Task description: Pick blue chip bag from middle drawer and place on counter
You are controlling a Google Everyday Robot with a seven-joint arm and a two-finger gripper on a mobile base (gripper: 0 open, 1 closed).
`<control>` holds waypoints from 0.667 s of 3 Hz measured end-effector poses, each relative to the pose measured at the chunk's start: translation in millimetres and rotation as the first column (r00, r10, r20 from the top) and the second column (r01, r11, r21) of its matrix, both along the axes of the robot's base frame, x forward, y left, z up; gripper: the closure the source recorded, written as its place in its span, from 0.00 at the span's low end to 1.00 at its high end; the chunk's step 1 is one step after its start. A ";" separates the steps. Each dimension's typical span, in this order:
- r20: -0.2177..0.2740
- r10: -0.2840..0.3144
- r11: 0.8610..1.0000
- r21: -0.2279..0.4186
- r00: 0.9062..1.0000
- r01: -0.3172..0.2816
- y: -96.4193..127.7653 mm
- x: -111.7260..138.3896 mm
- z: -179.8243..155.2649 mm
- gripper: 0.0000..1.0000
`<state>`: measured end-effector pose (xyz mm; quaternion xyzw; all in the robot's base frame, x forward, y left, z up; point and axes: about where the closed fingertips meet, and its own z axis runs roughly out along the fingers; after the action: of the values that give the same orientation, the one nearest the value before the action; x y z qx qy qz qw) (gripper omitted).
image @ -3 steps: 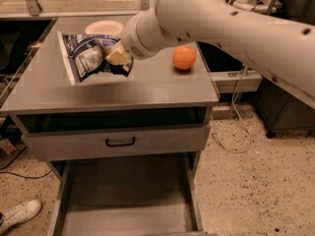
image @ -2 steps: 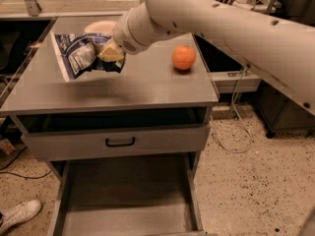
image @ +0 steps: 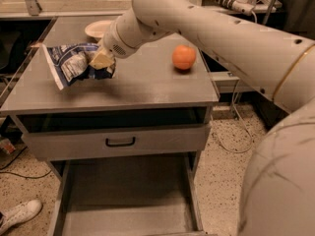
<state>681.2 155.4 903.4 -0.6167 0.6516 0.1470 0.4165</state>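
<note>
**While the gripper (image: 100, 62) is clutching the blue chip bag (image: 71, 65): notes at the counter (image: 147, 85)**

Where the pale fingers (image: 103, 58) are meeting the foil, they are pinching the bag's right edge, clamped on the crumpled material. Bag is hanging out to the left of the gripper, over the counter's left portion, and is casting a shadow on the grey top. Whether its lower edge is touching the surface, cannot tell. White arm (image: 206, 28) is reaching in from the right, crossing above the counter's back half. Orange fruit (image: 183, 57) is sitting on the counter to the right of the gripper, well apart from the bag. White bowl (image: 97, 28) is lying at the back, just behind the wrist. Below the top, a drawer front (image: 162, 139) with a black handle (image: 120, 141) is facing out, closed. Under that, the middle drawer (image: 123, 193) is standing pulled out, grey floor showing. White shoe (image: 19, 214) is resting on the speckled floor (image: 224, 151), lower left.
</note>
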 end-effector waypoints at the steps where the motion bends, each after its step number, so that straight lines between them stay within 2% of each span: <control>1: -0.033 0.031 0.999 -0.008 0.999 -0.031 10.7 -0.5 -12.5 1.00; 2: -0.059 0.055 0.998 0.008 0.997 -0.055 18.1 -4.0 -23.6 1.00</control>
<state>677.2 173.5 879.7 -0.6284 0.6460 0.1788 0.3948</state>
